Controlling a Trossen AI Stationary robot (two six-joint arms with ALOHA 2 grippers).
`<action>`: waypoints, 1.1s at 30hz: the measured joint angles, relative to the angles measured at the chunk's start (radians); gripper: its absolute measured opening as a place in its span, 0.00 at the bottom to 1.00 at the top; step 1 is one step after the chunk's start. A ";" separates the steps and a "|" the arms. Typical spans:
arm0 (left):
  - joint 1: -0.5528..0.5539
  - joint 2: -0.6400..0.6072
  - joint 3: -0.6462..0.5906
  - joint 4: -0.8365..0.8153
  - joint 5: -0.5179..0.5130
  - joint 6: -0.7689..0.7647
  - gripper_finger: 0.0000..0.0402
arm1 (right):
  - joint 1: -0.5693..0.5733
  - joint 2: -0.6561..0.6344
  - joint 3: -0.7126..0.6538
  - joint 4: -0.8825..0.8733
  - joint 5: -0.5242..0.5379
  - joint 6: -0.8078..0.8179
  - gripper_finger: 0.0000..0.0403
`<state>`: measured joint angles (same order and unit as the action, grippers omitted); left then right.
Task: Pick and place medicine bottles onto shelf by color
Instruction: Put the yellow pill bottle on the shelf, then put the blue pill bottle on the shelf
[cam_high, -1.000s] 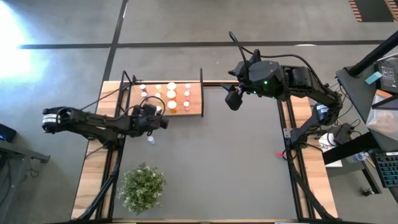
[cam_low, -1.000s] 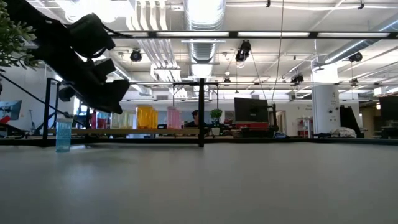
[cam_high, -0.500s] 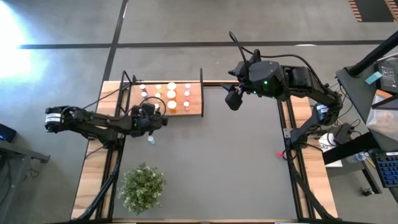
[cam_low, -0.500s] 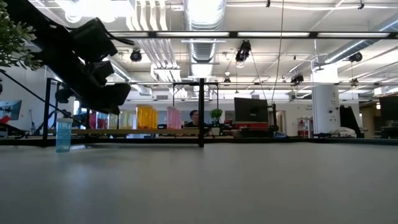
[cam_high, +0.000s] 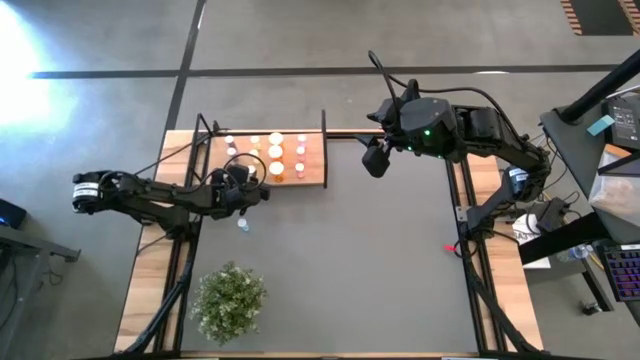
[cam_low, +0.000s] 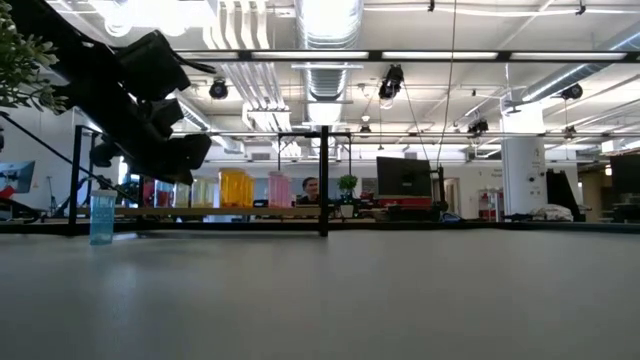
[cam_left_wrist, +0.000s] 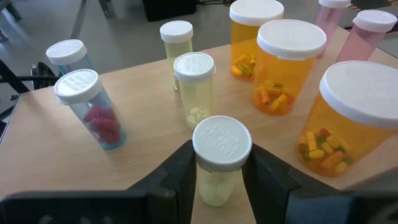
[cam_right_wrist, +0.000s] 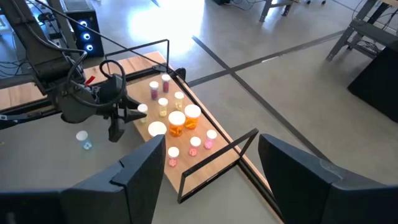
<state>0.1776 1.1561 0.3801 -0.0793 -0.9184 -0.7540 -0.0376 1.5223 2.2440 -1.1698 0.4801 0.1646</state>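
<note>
Left hand (cam_left_wrist: 217, 180) clamped on a pale yellow bottle (cam_left_wrist: 219, 162) above the shelf (cam_left_wrist: 143, 130) edge, bottle's base visible, right hand (cam_right_wrist: 205, 180) open, empty

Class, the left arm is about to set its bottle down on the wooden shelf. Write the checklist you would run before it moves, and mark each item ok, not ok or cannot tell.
1. The left gripper is shut on the small pale-yellow white-capped bottle: ok.
2. The held bottle is upright: ok.
3. The gripper is over the light-wood shelf: ok.
4. Matching colour is near: a pale-yellow bottle stands just ahead: ok.
5. The landing spot under the held bottle is bare: cannot tell, hidden by the fingers.
6. The right gripper is out of the way, open beside the shelf: ok.
</note>
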 joint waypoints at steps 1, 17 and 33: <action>0.000 0.000 0.000 0.001 0.001 0.000 0.25 | 0.000 0.000 0.000 0.000 0.000 0.000 0.62; 0.000 -0.016 0.001 0.016 0.007 0.024 0.44 | 0.000 0.000 0.000 0.000 0.000 0.000 0.62; 0.000 -0.182 0.036 0.018 -0.011 0.200 0.46 | 0.000 0.000 0.000 0.000 0.000 0.000 0.62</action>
<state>0.1776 0.9745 0.4161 -0.0615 -0.9295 -0.5535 -0.0379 1.5222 2.2440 -1.1701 0.4801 0.1646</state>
